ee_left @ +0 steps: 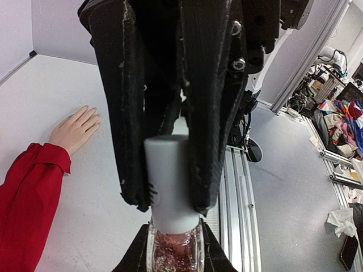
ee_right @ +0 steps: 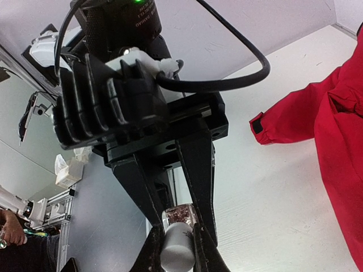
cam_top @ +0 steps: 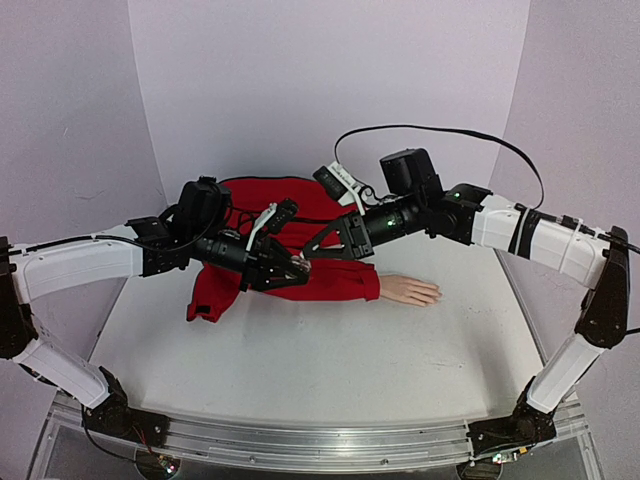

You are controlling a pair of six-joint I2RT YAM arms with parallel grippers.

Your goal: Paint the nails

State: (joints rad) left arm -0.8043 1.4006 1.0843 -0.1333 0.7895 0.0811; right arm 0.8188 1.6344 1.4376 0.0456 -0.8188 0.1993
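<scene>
Two black robot arms meet above the middle of the white surface (cam_top: 300,380). The left end effector (ee_left: 173,258) pinches a small clear glass bottle (ee_right: 178,214) of reddish glittery liquid, while the right end effector (ee_right: 177,252) is pressed tight around the bottle's white cylindrical cap (ee_left: 170,175). Beneath them lies a red fabric sleeve (cam_top: 330,283). From its cuff a pale skin-coloured mannequin hand (cam_top: 410,290) rests flat on the surface to their right, its tiny nails (cam_top: 436,294) at the fingertips pointing right, apart from both end effectors.
</scene>
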